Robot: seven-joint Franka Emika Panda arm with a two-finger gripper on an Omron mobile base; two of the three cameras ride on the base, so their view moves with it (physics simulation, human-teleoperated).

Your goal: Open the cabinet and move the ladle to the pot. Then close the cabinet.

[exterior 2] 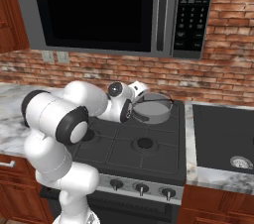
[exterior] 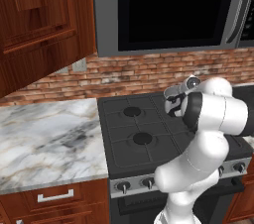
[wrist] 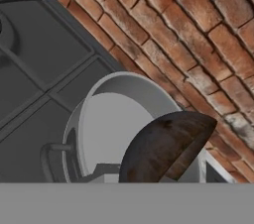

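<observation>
Landmark: the pot, on the stove's back right burner, hard against the brick wall.

The gripper sits just left of the pot, level with its rim, wrist turned so the hand camera looks into it. In the hand view the ladle bowl, dark and rusty brown, hangs over the pot's pale inside, close to the camera. That fits a ladle pinched between the fingers and carried here for the drop (handle and fingertips hidden, so the contact itself is not visible). Jaws are nearly closed, a narrow gap that suits a slim handle. I judge it held, not yet released.

Why this pose: bowl is over the pot opening, so letting go should land it inside. Bowl looks nearer the wall-side rim than centre, so a small shift toward the front of the pot may be safer.

Room around the pot: wall right behind it, microwave overhead and low, so lifting out has little headroom; retreat is easier toward the front burners, which are bare. Right of the pot the stove ends at a counter with a dark inset. Far left of the pot, past the marble counter, the cabinet hangs high; its door looks swung out at an angle, likely open, and needs closing after.
</observation>
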